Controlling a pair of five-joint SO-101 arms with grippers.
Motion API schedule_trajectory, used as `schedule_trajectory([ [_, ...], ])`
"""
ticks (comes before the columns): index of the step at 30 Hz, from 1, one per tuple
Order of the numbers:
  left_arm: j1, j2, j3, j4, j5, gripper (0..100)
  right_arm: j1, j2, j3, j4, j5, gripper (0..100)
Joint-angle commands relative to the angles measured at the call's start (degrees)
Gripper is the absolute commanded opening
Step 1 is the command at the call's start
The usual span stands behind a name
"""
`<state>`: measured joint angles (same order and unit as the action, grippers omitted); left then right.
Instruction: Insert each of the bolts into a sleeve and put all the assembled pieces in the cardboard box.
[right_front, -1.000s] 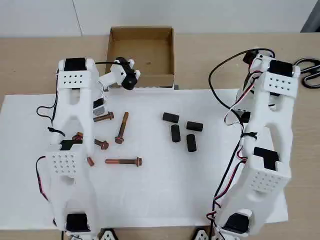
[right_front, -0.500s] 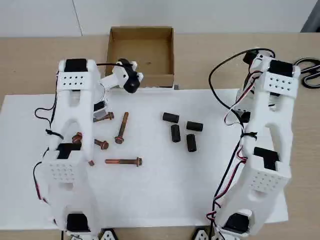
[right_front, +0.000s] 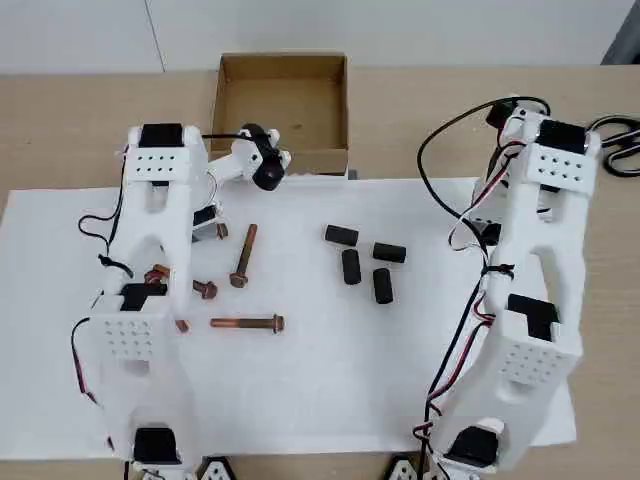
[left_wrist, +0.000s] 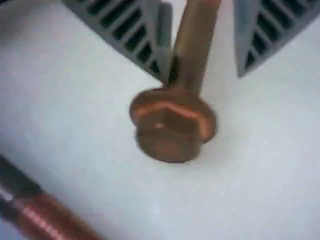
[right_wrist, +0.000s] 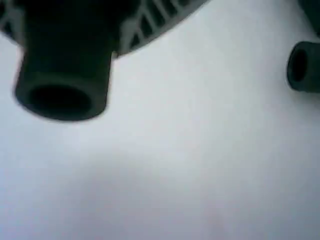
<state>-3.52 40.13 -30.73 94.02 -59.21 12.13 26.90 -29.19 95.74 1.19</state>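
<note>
Tabletop of pale wood (right_front: 60, 120) carries a wide white paper sheet (right_front: 330, 390). Two white arms rise from the sheet's near edge, the left arm (right_front: 150, 250) and the right arm (right_front: 540, 250). Just past the sheet's far edge sits a square brown cardboard box (right_front: 346, 100), open on top. Its floor shows plain brown with one small dark speck. In the high view the left arm's black wrist camera (right_front: 265, 165) overlaps the box's near wall.

The left claw (left_wrist: 200, 77) is low over the sheet, near the box's near-left corner. Its grey ribbed fingers (left_wrist: 125, 30) are spread to either side of a copper-coloured flanged hex bolt (left_wrist: 172, 125). The shank runs up between the fingers, with one finger against it and a strip of white showing before the other. The hex head pokes out past the fingertips. Other loose copper bolts lie just beside this claw on the left half of the sheet: a long angled one (right_front: 243, 255), a long level one (right_front: 247, 323), and a short one (right_front: 205, 289) at the arm's edge.

The right claw (right_wrist: 70, 35) pinches a black tube sleeve (right_wrist: 62, 80) above the sheet, with the sleeve's open bore facing the wrist camera. Four loose black sleeves (right_front: 350, 265) lie clustered mid-sheet between the arms, apart from both claws.
</note>
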Motion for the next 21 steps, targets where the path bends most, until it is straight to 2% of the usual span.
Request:
schedule_trajectory([
  [1,0.9,1.0,-0.6,-1.0,-0.4,9,0.1,-4.4,-0.4,0.3,0.5,0.2],
  [13,0.8,9.9,-8.0,-0.4,-0.4,8,0.1,-4.4,-0.4,0.3,0.5,0.2],
  [16,1.1,10.9,-10.2,1.8,-0.4,8,0.1,-4.4,-0.4,0.3,0.5,0.2],
  [21,1.2,12.1,-11.0,3.9,-0.5,0,0.1,-4.4,-0.4,0.4,0.6,0.2],
])
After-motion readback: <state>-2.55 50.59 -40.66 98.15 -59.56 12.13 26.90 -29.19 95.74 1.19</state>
